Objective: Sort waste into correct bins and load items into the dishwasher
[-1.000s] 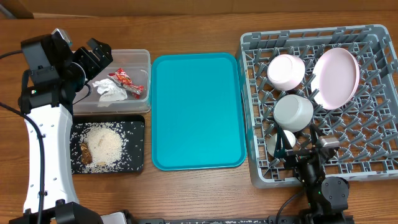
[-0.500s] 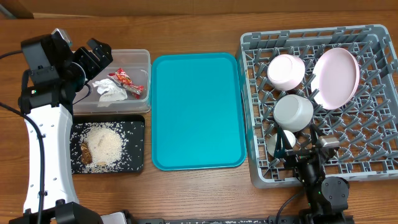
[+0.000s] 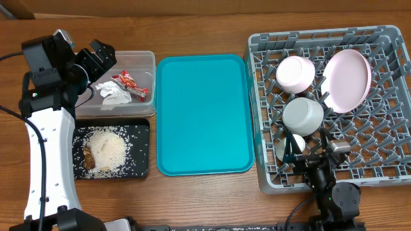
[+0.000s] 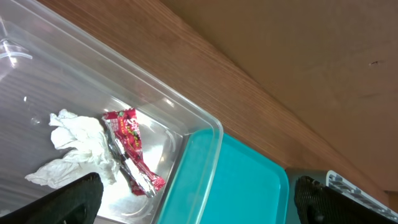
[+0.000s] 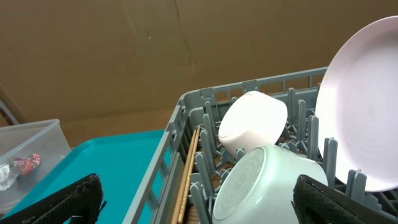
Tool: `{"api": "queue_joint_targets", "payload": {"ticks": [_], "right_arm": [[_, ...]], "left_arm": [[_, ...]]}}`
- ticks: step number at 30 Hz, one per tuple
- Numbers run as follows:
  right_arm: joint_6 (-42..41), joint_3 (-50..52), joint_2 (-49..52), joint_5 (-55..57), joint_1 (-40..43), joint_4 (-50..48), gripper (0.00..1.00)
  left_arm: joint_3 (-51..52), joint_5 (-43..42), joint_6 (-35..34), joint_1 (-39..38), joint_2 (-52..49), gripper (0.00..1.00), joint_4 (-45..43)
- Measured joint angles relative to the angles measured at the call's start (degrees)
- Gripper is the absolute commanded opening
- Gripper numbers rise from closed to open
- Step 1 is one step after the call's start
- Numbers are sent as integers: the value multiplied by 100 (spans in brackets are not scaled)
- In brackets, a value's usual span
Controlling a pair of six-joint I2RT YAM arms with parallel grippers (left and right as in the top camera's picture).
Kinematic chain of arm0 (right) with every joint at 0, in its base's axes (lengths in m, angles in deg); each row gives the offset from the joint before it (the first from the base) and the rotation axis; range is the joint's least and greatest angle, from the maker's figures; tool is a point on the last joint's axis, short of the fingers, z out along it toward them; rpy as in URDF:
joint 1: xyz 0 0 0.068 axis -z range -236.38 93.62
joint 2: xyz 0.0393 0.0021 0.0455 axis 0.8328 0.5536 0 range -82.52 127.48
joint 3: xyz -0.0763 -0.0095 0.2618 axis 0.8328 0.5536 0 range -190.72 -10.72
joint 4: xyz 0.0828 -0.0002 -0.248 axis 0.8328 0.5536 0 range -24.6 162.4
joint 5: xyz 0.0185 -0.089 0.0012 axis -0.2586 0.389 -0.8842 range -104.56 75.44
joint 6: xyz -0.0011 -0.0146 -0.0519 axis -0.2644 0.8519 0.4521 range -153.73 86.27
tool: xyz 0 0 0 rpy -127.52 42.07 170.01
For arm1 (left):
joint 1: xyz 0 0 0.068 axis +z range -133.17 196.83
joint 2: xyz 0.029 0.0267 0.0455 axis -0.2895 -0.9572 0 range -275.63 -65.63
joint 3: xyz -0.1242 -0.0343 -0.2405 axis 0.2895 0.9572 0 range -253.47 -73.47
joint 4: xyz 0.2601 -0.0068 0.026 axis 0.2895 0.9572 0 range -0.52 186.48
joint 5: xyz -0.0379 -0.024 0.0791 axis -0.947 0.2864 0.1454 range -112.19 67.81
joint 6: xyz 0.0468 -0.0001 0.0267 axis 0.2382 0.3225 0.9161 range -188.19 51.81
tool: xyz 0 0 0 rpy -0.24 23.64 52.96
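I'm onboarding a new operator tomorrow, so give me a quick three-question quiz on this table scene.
1. True or false: the red-and-white wrapper lies in the black tray.
2. Which holds the loose rice? A clear tub; B black tray; C grey rack.
3. How many dishes sit in the grey rack?
Key: 1 false, it lies in the clear tub beside the napkin. 2 B. 3 four: plate, bowl, grey-green cup, small white cup.
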Motion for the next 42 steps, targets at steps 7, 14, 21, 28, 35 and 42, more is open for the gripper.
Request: {"api": "queue_joint_targets", "payload": {"ticks": [7,14,21,28,35,42], "right_arm": [[-2,0,0,-2,0,4,100],[0,0,0,0,0,4,100],[0,0,0,-2,0,2,100],[0,0,0,0,0,7,100],[0,0,0,26,0,2,100],[0,0,0,39,0,4,100]], "left_arm": [[0,44,0,-520,229,100,2],[0,33,0,-1816,1152,100,-2],[0,15,0,-2483,1797,100,0],[157,20,2,-2496,2446,100,68],[1394,120,70,-2496,3261,100,280],[3449,522,157,-2496,4400,100,79]]}}
